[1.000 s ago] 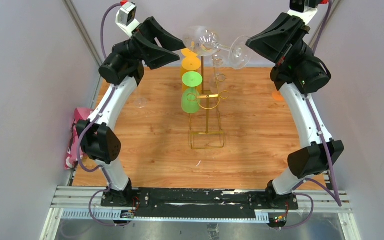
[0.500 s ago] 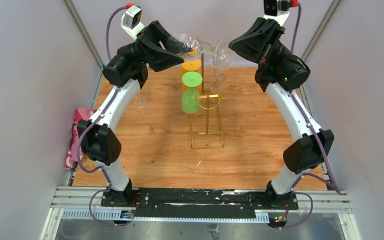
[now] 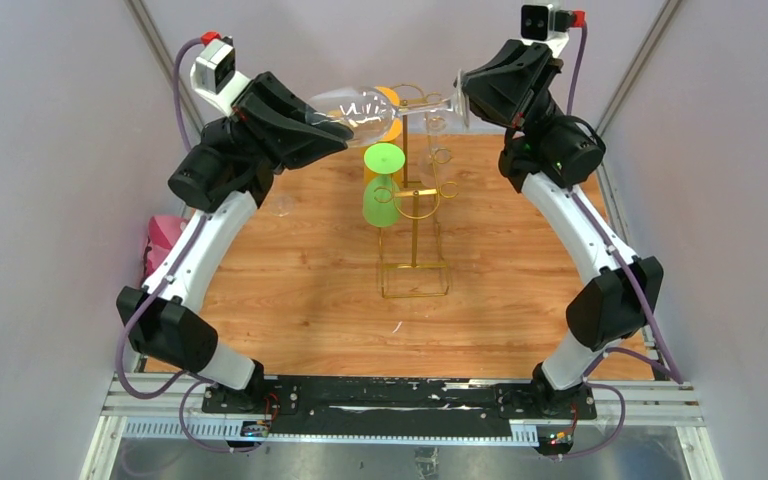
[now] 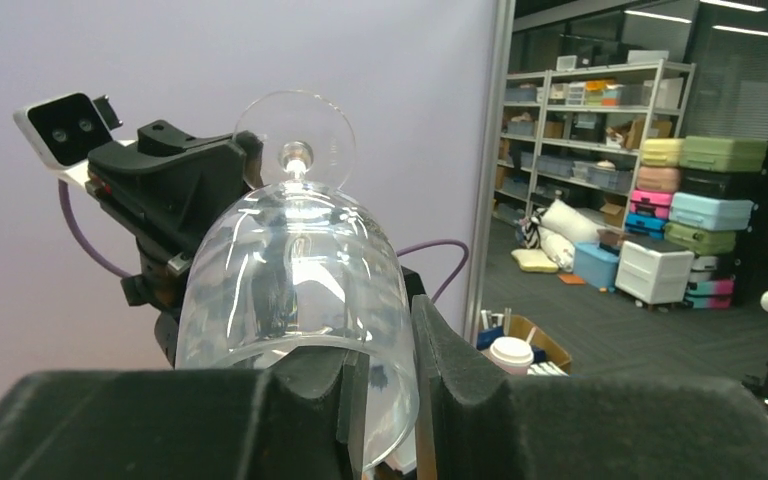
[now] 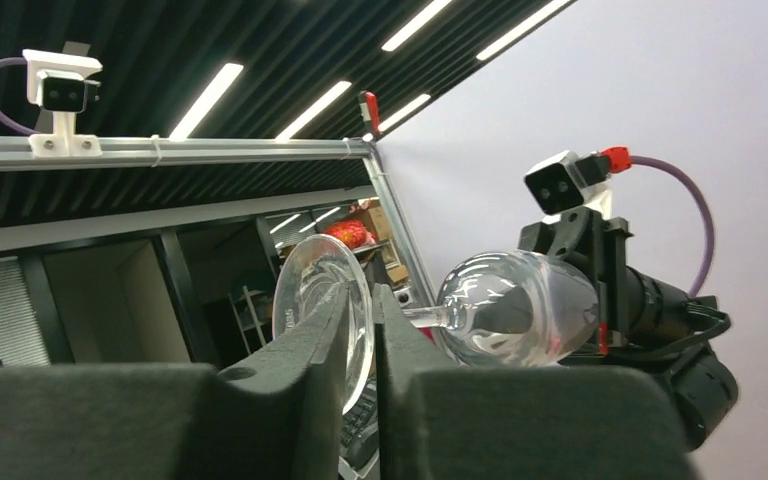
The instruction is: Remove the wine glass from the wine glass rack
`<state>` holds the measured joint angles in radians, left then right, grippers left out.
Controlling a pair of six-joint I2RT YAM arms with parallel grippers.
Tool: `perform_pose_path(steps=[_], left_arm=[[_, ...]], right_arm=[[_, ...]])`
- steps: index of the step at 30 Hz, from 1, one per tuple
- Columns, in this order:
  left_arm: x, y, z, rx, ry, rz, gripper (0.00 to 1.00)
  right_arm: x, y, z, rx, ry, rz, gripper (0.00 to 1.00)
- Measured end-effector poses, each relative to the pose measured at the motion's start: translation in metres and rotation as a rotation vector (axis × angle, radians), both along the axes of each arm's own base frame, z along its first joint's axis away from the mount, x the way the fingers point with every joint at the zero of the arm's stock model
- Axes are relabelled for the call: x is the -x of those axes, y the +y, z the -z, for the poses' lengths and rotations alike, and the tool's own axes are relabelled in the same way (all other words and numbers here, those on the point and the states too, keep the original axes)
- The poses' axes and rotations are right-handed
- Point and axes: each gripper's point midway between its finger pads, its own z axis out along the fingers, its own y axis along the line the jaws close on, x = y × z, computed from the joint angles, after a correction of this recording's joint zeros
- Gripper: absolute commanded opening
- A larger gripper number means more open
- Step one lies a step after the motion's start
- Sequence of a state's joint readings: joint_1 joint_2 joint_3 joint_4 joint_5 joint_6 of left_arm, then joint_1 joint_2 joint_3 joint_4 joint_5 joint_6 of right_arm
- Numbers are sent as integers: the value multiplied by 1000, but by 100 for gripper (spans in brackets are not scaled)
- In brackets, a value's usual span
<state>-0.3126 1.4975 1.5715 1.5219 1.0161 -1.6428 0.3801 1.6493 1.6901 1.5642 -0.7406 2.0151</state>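
Wine glass [image 3: 355, 108] horiz, up by top of wine glass rack [image 3: 415, 205], seems unhooked. Left fingers [image 4: 460, 380] narrow, pinching bowl rim; right fingers [image 5: 305, 385] nearly shut on foot disc. Two-end hold prob steadies handover btwn arms.

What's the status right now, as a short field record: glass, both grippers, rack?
wine glass: clear, horizontal, held in the air between both arms, stem by the rack's top hook
left gripper: shut on the bowl's rim
right gripper: shut on the foot
wine glass rack: upright on the wooden table, green glass hanging on it
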Motion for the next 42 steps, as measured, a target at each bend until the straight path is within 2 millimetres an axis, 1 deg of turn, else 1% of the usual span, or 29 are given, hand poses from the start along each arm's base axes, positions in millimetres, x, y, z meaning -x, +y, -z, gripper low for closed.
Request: perform_pose_path(steps=[3,6,7,9,12,15,17,19,20,22,23,24,25,27,29,30,31,35,38,40,42], left_arm=[[-4,1,6,2,19,-20,0],[-13,7,10,6,48,-71,0],[-17,12,11,11,60,-100,0],[-27,25,12,24,84,-167,0],[-40,46,7,55,116,-280,0],[-48,58,-1,63,143,-382,0],[-60,63,-9,47,197,-501,0],[-78,72,-25,40,270,-671,0],[-88,83,-39,50,308,-790,0],[-99,110,-56,60,366,-1033,0],[-101,128,-58,59,395,-1163,0],[-101,144,-56,51,426,-1273,0],[-103,161,-45,23,470,-1387,0],[-99,191,-16,-59,564,-1572,0],[-98,211,20,-177,654,-1697,0],[-101,218,42,-259,702,-1742,0],[-106,223,61,-329,744,-1772,0],[-134,249,156,-696,949,-1898,0],[-155,257,218,-958,1065,-1904,0],[-168,257,248,-1083,1118,-1877,0],[-180,257,268,-1160,1155,-1847,0]], right_arm=[[-8,3,8,15,28,4,50],[-19,12,23,67,51,16,84],[-21,14,28,82,55,21,92],[-25,15,34,103,53,40,96],[-29,9,39,116,51,85,97],[-24,-8,35,113,28,151,98],[-19,-22,32,114,11,203,94],[-15,-35,31,122,-1,257,91],[-14,-41,31,132,-7,287,91],[-16,-48,33,161,-7,345,91],[-19,-51,36,182,-1,377,91],[-23,-52,39,210,11,406,91],[-28,-52,43,240,22,436,90],[-39,-51,52,303,53,489,88],[-50,-49,62,365,82,539,88],[-55,-48,68,394,96,562,88],[-59,-48,74,423,109,586,88],[-75,-48,98,520,148,648,88],[-85,-49,114,574,179,670,88],[-90,-49,122,596,196,672,88],[-96,-49,130,616,217,668,87]])
